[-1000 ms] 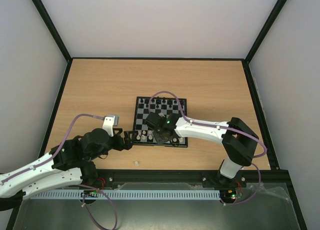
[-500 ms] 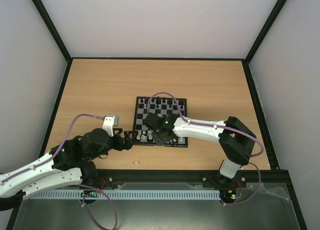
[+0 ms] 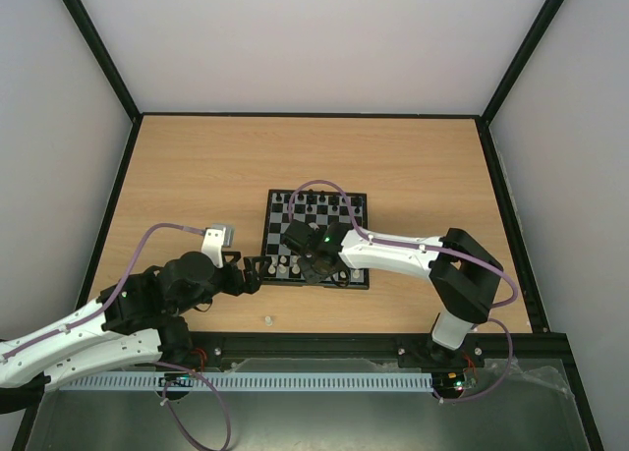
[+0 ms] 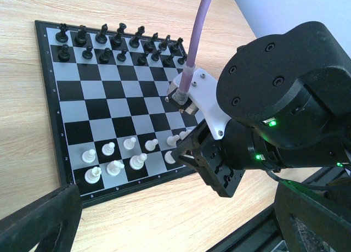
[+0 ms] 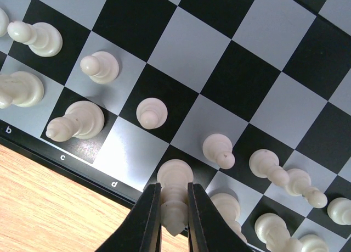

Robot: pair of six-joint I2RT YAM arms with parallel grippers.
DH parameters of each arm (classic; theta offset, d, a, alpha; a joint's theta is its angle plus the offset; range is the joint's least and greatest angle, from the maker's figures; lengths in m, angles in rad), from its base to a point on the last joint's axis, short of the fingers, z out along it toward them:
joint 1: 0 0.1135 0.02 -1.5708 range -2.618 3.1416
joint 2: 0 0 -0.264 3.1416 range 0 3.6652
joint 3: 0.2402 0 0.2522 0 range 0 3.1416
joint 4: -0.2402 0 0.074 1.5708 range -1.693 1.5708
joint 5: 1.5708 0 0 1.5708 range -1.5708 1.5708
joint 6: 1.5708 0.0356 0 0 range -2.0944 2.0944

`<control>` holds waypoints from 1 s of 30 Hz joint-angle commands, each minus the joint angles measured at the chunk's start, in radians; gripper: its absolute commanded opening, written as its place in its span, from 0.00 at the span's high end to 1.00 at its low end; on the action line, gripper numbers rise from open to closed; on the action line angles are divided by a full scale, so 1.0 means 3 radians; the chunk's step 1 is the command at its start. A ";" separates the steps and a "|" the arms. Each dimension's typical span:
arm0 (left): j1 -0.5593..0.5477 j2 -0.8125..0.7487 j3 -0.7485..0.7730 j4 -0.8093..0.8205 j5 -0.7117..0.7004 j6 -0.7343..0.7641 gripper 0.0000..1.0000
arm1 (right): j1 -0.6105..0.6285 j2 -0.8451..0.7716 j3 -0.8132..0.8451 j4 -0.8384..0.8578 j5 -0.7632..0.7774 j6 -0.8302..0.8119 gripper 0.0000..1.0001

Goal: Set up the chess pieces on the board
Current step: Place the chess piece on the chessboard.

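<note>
The board (image 3: 282, 213) lies in the middle of the table, with black chessmen (image 4: 109, 38) on its two far rows. Several white chess pieces (image 4: 115, 167) stand on its two near rows. My right gripper (image 5: 174, 187) is shut on a white piece (image 5: 174, 175) whose base is on the black near-row square beside the "d" square. It points down over the board's near edge in the top view (image 3: 311, 262). My left gripper (image 4: 175, 230) is open and empty, low off the board's near-left corner (image 3: 257, 272).
One small white piece (image 3: 267, 320) lies loose on the wooden table, near the front rail. The board's black rim (image 5: 55, 153) runs just under my right fingers. The right arm's wrist (image 4: 274, 104) fills the right of the left wrist view.
My right gripper has shifted a little to the left along the board's near rows, still shut on the white piece. The left arm has not moved.
</note>
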 commanded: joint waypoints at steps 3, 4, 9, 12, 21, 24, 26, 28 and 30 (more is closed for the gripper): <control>-0.0009 -0.0022 -0.0032 0.0019 -0.0010 0.0044 0.01 | -0.0011 -0.0004 -0.0054 -0.0118 -0.0034 -0.0012 0.96; -0.0009 -0.0016 -0.0034 0.0019 -0.0010 0.0044 0.01 | -0.0014 -0.0009 -0.0062 -0.0116 -0.0030 -0.0008 0.96; -0.0010 -0.0011 -0.0034 0.0019 -0.0010 0.0047 0.01 | -0.0018 -0.0008 -0.0095 -0.0097 -0.0027 -0.0007 0.96; -0.0009 -0.0013 -0.0032 0.0017 -0.0010 0.0044 0.01 | -0.0018 -0.0014 -0.0113 -0.0095 -0.0031 0.0002 0.95; -0.0009 -0.0010 -0.0032 0.0017 -0.0010 0.0044 0.01 | -0.0021 -0.0060 -0.0159 -0.0100 -0.0012 0.0019 0.89; -0.0009 -0.0013 -0.0033 0.0019 -0.0010 0.0049 0.01 | -0.0025 -0.0067 -0.0166 -0.0105 -0.0007 0.0024 0.89; -0.0010 -0.0005 -0.0032 0.0017 -0.0010 0.0049 0.01 | -0.0022 -0.0073 -0.0168 -0.0110 0.0000 0.0028 0.88; -0.0009 -0.0006 -0.0035 0.0018 -0.0010 0.0048 0.01 | -0.0021 -0.0084 -0.0167 -0.0117 0.0008 0.0029 0.88; -0.0007 -0.0008 -0.0034 0.0022 -0.0010 0.0049 0.01 | -0.0022 -0.0094 -0.0172 -0.0125 0.0021 0.0029 0.88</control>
